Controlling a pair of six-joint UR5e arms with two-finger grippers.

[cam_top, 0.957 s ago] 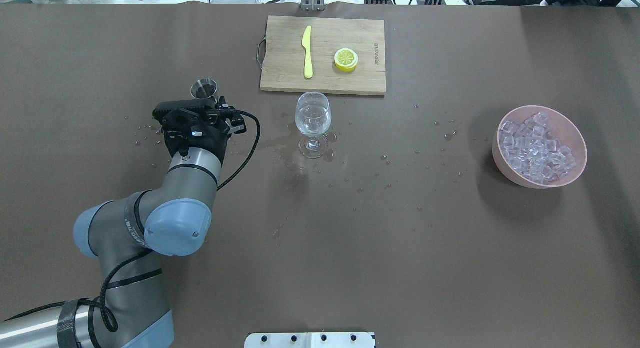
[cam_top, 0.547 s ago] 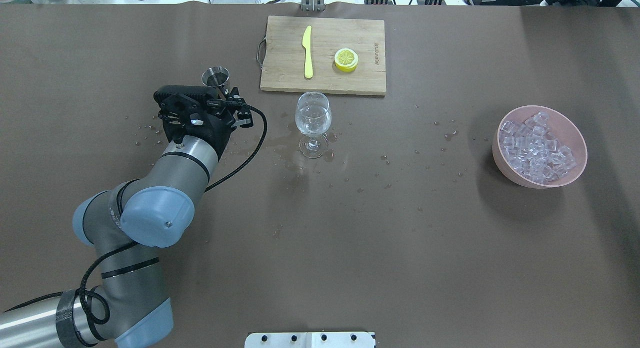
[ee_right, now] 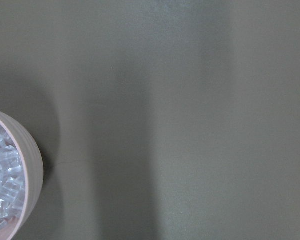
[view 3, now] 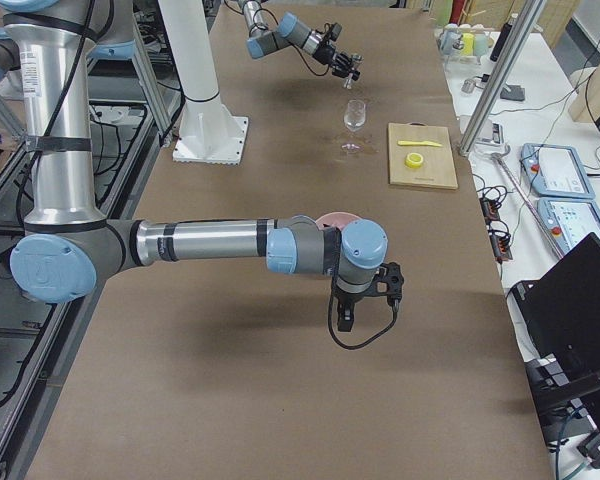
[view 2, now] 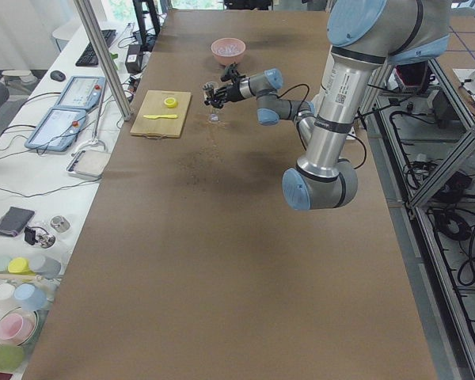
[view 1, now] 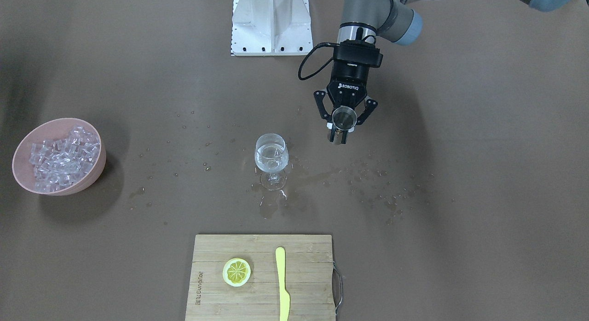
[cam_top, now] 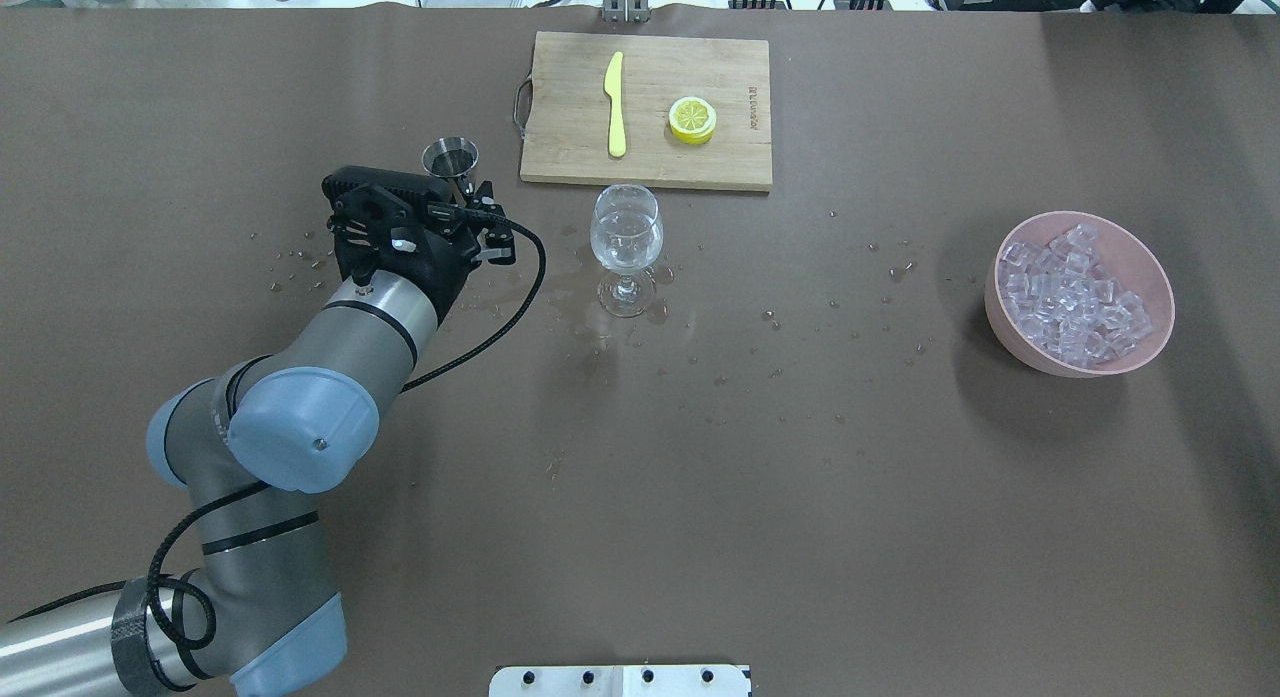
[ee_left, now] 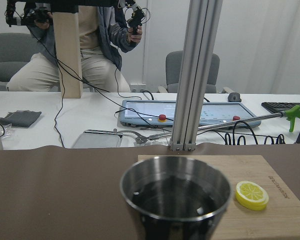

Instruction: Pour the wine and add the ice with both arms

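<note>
- Standing nearest the robot, the white stand sits at the table's edge. Broad bare brown table spreads in front of it, with open room to either side.
- Item: right gripper, hanging above the table just beside the pink bowl. It shows only in the right side view, its fingers spread apart. Its wrist view cuts the bowl off at the left border.
- Item: ice, a heap of clear cubes inside the pink bowl, on the robot's right and well apart from the other things.
- Item: left gripper, fingers pinching a steel cup held clear of the table, near the wine glass but apart from it. The cup is upright, mouth up, long axis vertical. Its inside is dark, and any contents are hard to make out.
- Item: wine, in the lower bowl of the upright glass at mid-table. A wet patch and droplets lie round the foot.
- Item: cutting board, farthest, just beyond the glass. It carries a yellow knife, lying near-to-far, and a lemon slice.
</note>
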